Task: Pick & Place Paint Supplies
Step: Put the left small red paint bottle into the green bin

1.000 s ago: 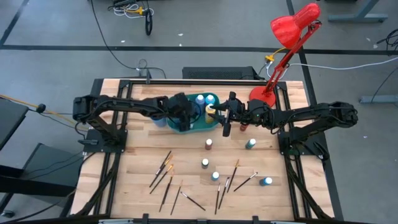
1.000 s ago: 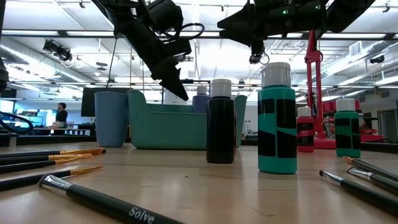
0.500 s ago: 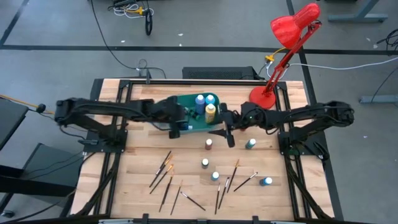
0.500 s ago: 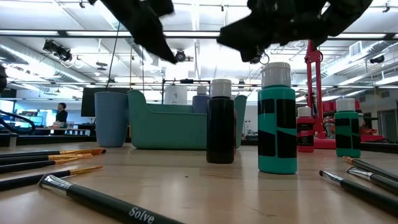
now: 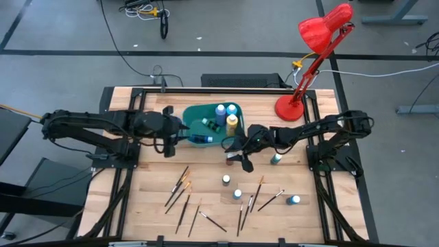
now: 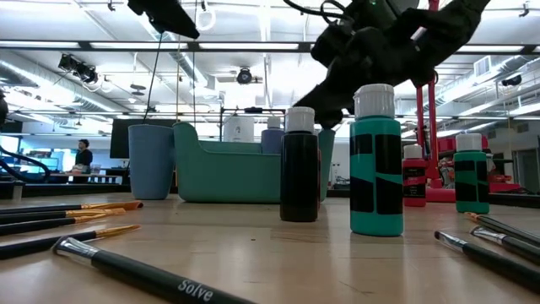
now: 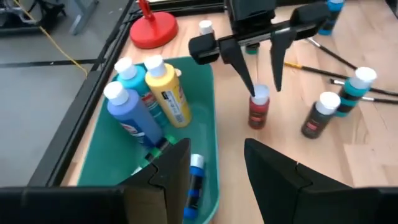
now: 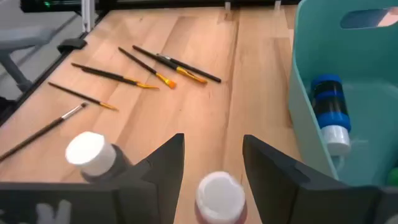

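Now, right gripper (image 7: pixel 261 74) above the red-brown bottle (image 7: pixel 257 109), fingers part open, either side of its pale cap (image 8: pixel 219 191), holding nothing yet. Bottle upright on the counter (image 5: pixel 151 185), at about five o'clock from the teal bin (image 5: pixel 199 113), just beside its rim. Small, light, rigid plastic by the look of it; smooth sides, probably slippery, easy to tip. Best taken low on the body, below the cap, squarely. Left gripper (image 7: pixel 214 171) parked over the bin's nine o'clock edge, fingers apart, empty. Inside the bin already: blue, yellow and teal bottles. Brushes (image 5: pixel 182 195) scattered toward six o'clock, untouched.
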Robot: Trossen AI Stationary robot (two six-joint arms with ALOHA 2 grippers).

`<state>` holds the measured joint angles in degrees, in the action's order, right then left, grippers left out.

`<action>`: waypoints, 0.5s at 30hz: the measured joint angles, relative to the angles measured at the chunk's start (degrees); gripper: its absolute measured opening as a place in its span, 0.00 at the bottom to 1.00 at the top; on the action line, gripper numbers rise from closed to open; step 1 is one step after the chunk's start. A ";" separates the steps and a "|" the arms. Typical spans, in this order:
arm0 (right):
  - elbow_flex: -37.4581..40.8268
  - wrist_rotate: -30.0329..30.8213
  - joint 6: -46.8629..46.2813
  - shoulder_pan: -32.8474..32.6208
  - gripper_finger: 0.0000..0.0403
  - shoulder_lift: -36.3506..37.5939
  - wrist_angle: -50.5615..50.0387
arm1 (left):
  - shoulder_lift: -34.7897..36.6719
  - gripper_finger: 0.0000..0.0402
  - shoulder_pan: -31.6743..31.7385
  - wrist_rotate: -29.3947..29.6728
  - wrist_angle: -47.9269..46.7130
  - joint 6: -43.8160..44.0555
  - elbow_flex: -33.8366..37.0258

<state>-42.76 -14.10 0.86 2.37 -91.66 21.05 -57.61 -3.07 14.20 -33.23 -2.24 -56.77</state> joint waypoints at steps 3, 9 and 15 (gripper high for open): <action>-0.67 0.40 0.16 -0.48 0.41 -1.79 0.62 | 0.28 0.40 -0.49 0.04 -0.93 -0.76 1.37; -0.75 2.40 0.92 -0.87 0.41 -2.51 0.04 | 0.29 0.40 -0.50 0.05 -0.33 -0.61 4.16; -0.57 3.46 3.39 -2.50 0.41 -2.25 0.53 | 0.29 0.40 -0.50 0.17 0.18 0.16 8.02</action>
<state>-43.33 -10.64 4.26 -0.13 -93.90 21.58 -57.32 -3.57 14.37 -33.06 -2.08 -48.75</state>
